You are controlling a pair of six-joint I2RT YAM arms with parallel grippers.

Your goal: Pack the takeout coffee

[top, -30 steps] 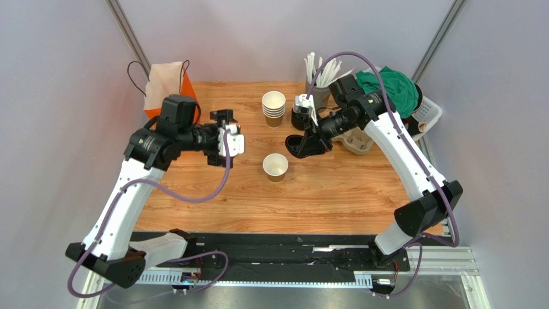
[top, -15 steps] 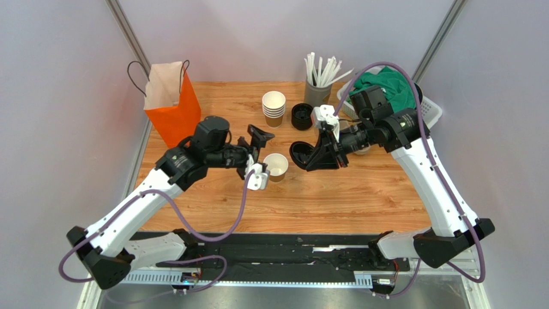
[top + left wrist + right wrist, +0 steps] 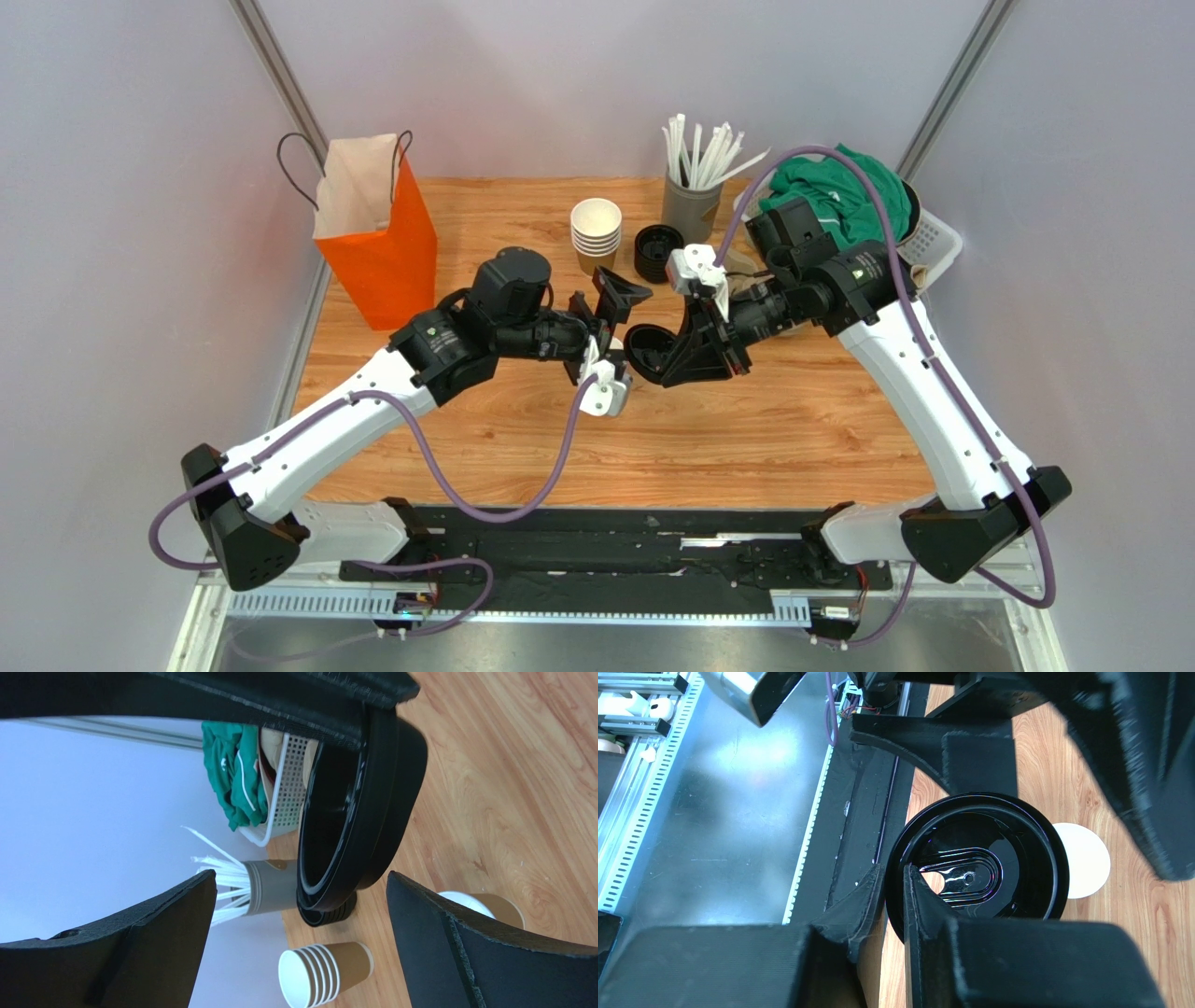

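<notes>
Black and round, the lid (image 3: pixel 980 861) is held roughly level above the middle of the table (image 3: pixel 786 420), pinched at its rim by the right tool (image 3: pixel 894 882), whose fingers are narrowed to a thin gap around the plastic. The paper cup (image 3: pixel 1085 861) stands upright on the wood just beside and beyond the lid, uncovered, its cream-white inside showing. From above, the cup is hidden under the left tool (image 3: pixel 613 343), which hangs over the same spot with its fingers spread wide and nothing between them. I cannot tell whether it touches the lid.

Toward the far edge stand a stack of cups (image 3: pixel 596 231), a stack of lids (image 3: pixel 654 252) and a grey holder of straws (image 3: pixel 690 203). An orange bag (image 3: pixel 379 238) stands upright at the far left corner. A white basket (image 3: pixel 933 245) with green cloth sits at the far right corner.
</notes>
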